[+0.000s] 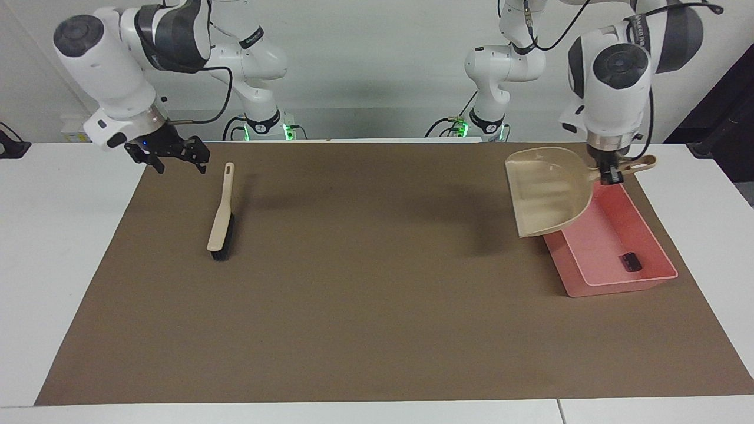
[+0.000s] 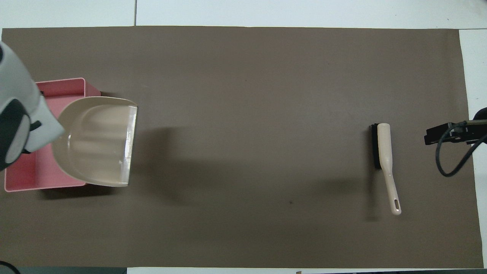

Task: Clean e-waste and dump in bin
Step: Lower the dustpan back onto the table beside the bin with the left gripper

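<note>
The dustpan (image 1: 548, 191) is gripped by its handle in the left gripper (image 1: 611, 172), over the bin (image 1: 612, 282); one black e-waste (image 1: 630, 261) bit is seen inside. The right gripper (image 1: 177, 154) is held spread, apparently, above the brush (image 1: 221, 215).

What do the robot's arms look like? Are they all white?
Mostly white. Both arms are smooth, rounded tubes with dark grey bands at the joints and round grey caps on the sides. Black cables loop along them. The left tool and the right tool are small, black and boxy. Green lights glow at the bases.
</note>
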Robot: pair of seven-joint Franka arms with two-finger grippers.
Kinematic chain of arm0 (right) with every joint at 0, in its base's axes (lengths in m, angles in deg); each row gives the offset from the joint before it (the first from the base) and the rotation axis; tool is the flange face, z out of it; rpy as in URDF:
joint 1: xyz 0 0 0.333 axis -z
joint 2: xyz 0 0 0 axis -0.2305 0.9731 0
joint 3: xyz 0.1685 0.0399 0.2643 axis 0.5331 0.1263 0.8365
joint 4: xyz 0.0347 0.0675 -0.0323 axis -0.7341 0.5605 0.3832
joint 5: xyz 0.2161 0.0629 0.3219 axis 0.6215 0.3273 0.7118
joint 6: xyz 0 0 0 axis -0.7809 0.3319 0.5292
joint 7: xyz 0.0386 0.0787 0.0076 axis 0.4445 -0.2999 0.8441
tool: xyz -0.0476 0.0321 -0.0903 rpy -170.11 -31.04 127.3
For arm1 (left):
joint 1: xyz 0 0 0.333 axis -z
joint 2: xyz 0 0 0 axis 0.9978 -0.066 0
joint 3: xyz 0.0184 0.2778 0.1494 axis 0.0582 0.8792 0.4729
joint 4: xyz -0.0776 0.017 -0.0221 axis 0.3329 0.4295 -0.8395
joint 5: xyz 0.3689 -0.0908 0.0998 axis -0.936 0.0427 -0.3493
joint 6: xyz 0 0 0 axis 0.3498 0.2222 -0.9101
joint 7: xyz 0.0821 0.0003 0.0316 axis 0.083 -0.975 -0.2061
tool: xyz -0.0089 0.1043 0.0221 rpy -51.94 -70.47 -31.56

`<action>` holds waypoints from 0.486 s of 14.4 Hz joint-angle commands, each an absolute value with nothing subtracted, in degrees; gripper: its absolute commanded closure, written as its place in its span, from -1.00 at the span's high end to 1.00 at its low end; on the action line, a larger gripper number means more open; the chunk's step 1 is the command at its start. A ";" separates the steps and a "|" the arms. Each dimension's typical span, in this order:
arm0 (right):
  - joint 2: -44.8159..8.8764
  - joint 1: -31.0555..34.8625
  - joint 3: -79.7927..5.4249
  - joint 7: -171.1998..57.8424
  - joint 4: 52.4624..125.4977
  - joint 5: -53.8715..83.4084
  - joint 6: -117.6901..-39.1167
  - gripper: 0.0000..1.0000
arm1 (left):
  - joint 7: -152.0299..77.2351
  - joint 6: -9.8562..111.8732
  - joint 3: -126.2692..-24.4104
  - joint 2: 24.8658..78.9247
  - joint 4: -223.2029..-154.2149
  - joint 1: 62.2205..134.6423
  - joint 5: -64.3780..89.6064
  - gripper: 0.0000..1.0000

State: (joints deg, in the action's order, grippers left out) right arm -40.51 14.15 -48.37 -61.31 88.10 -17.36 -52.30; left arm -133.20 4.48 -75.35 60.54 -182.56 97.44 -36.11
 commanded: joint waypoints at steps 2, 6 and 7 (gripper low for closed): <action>-36.83 14.56 -48.16 -61.51 75.78 -17.49 -43.44 0.99 | -124.67 11.49 -74.51 58.80 -188.58 102.90 -32.05 -1.00; -35.16 13.76 -48.16 -61.95 69.77 -18.90 -38.41 0.99 | -120.96 16.77 -74.51 53.79 -188.93 107.64 -28.61 -1.00; -35.07 14.20 -48.25 -61.95 70.39 -18.72 -38.67 0.99 | -119.56 17.65 -74.51 52.91 -189.02 108.27 -28.35 -1.00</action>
